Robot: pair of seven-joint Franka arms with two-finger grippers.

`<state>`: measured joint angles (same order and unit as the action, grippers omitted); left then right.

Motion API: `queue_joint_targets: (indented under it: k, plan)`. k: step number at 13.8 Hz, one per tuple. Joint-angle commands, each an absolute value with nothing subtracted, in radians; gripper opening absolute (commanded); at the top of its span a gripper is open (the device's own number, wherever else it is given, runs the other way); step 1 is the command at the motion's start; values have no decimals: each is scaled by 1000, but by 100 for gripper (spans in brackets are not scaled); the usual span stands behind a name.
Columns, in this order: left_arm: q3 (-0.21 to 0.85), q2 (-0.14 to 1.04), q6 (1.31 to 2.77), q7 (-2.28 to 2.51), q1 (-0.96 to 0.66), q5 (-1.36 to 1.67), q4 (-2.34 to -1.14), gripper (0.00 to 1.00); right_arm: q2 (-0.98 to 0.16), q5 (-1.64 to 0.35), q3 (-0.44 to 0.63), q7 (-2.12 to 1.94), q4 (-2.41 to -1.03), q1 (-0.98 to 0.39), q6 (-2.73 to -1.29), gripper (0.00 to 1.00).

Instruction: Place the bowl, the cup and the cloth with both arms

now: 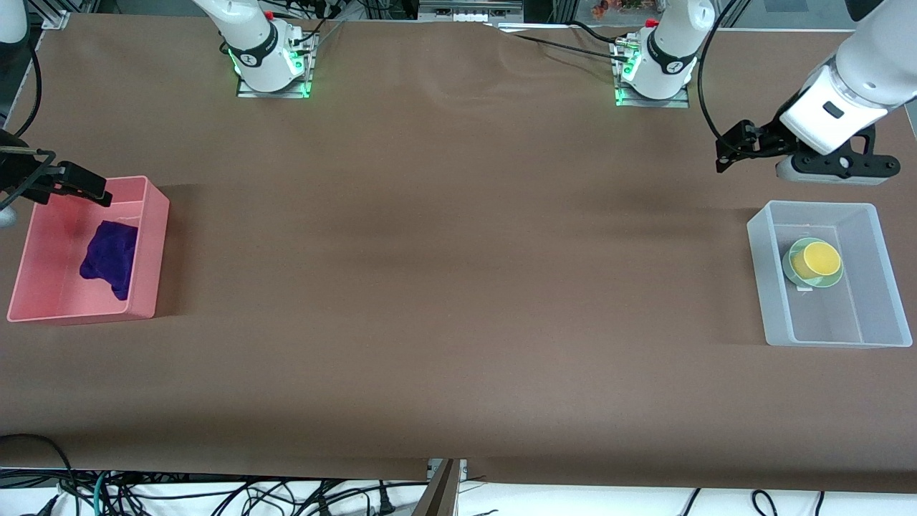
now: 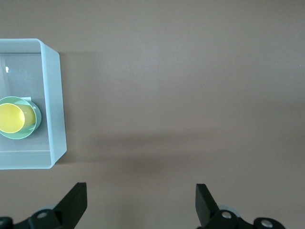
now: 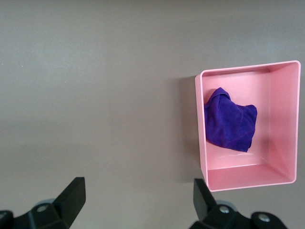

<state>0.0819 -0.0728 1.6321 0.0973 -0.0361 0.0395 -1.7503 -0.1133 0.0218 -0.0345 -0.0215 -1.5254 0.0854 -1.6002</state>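
The purple cloth (image 1: pixel 109 258) lies crumpled in a pink bin (image 1: pixel 154 251) at the right arm's end of the table; it also shows in the right wrist view (image 3: pixel 230 125). The yellow cup (image 1: pixel 821 259) sits in the mint-green bowl (image 1: pixel 792 269), which stands in a clear bin (image 1: pixel 765 272) at the left arm's end. The cup (image 2: pixel 10 118) and the bowl (image 2: pixel 36 117) also show in the left wrist view. My left gripper (image 1: pixel 720 156) (image 2: pixel 141 200) is open and empty, up over bare table beside the clear bin. My right gripper (image 1: pixel 79 179) (image 3: pixel 139 198) is open and empty, over bare table beside the pink bin.
The brown table surface (image 1: pixel 458 287) stretches between the two bins. The arm bases (image 1: pixel 272 64) (image 1: pixel 655 72) stand along the edge farthest from the front camera. Loose cables (image 1: pixel 215 494) hang below the nearest edge.
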Motion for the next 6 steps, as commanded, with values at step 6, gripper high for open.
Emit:
queue_joint_targets:
  k: [6]
  plan:
    - [60,-21,1597,110,-49,29,-1687,100,-124,6,-35,-34,-1499,89,-1589,100]
